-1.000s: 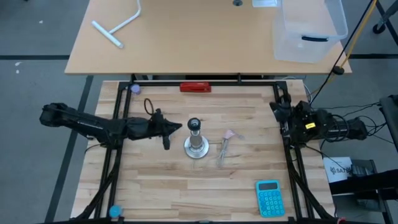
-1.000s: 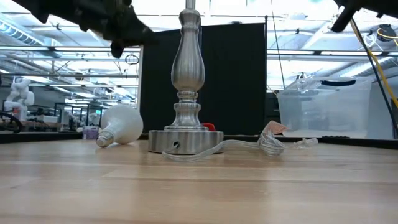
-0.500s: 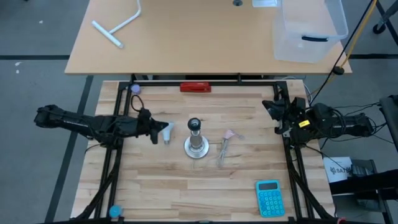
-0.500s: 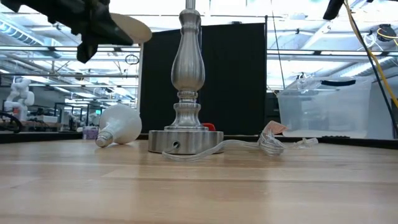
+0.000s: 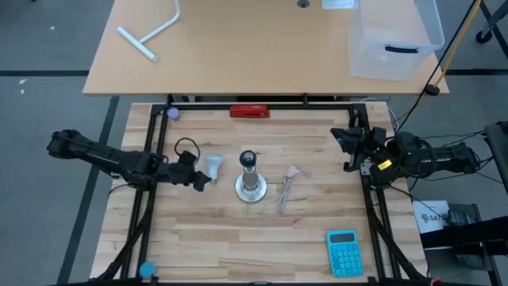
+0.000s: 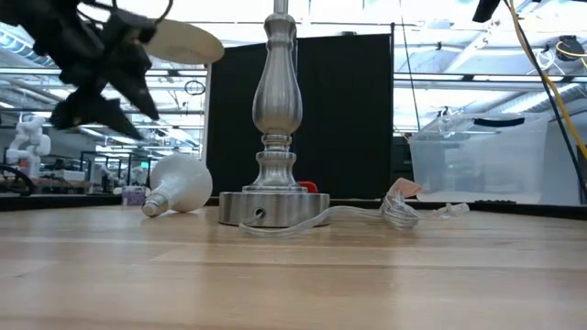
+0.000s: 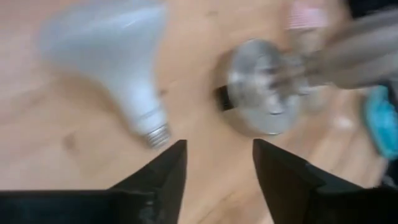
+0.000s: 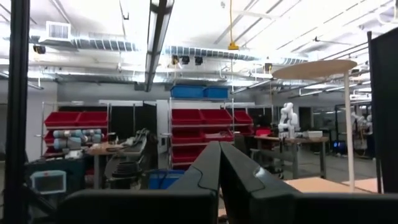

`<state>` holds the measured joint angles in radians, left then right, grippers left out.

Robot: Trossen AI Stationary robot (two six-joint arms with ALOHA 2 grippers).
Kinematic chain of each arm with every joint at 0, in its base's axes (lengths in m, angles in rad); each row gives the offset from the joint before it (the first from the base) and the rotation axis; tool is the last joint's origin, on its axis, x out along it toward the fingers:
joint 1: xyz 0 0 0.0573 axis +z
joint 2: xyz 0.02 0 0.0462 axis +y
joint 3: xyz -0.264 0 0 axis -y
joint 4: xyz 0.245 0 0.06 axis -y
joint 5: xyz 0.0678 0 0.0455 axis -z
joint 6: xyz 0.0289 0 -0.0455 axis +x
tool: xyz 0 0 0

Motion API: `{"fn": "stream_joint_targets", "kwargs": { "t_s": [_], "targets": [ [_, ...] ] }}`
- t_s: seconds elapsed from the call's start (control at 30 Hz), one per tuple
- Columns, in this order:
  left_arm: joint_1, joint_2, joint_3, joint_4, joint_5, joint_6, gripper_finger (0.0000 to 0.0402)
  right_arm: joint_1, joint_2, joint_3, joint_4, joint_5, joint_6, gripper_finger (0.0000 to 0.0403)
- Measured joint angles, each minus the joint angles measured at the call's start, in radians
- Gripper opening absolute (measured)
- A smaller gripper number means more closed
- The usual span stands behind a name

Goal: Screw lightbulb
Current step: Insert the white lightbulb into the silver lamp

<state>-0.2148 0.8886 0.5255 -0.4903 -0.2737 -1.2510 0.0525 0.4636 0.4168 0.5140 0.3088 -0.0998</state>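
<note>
Two arms we record at the bench (image 5: 198, 238), a pale butcher-block top of glued wooden strips inside a black frame.

Item 1: the lightbulb (image 5: 213, 165), white, lying on its side on the bench just left of the lamp stand (image 5: 250, 187), apart from it, screw base toward the front edge. In the low view it rests on the wood (image 6: 178, 184), held by nothing.

Item 2: the left gripper (image 5: 202, 181), above the bench just beside the bulb on its left-front side, fingers spread apart and empty; the left wrist view shows the gap between them, with the bulb beyond.

Item 3: the right gripper (image 5: 343, 140), at the right edge of the bench, fingers pressed together, holding nothing.

Item 4: the lamp stand, silver round foot, turned column, black top, near the middle of the bench, upright. A clear cord (image 6: 367, 214) runs from its foot toward a small pink piece (image 5: 293, 171) to its right.

Item 5: a blue calculator (image 5: 344, 253), front right corner. A red object (image 5: 249, 112) at the back edge.

Writing: we can read none.

Room: a second tan table (image 5: 238, 48) behind the bench bears a clear bin (image 5: 394, 36) and a white pipe piece (image 5: 149, 33). Beyond, shelving with red and blue bins (image 8: 205, 118) and exposed ceiling ducts.
</note>
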Motion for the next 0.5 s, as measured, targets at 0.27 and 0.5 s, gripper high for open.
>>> {"fn": "stream_joint_targets", "kwargs": {
  "t_s": [0.27, 0.5],
  "targets": [
    [0.006, 0.141, 0.000, 0.067, -0.019, -0.084, 0.0227, 0.000, 0.002, 0.000, 0.031, 0.000, -0.068, 0.0000],
    [0.006, 0.277, 0.000, 0.093, -0.036, -0.139, 0.0227, 0.000, 0.003, 0.000, 0.036, 0.000, -0.097, 0.0000]
  ]
}}
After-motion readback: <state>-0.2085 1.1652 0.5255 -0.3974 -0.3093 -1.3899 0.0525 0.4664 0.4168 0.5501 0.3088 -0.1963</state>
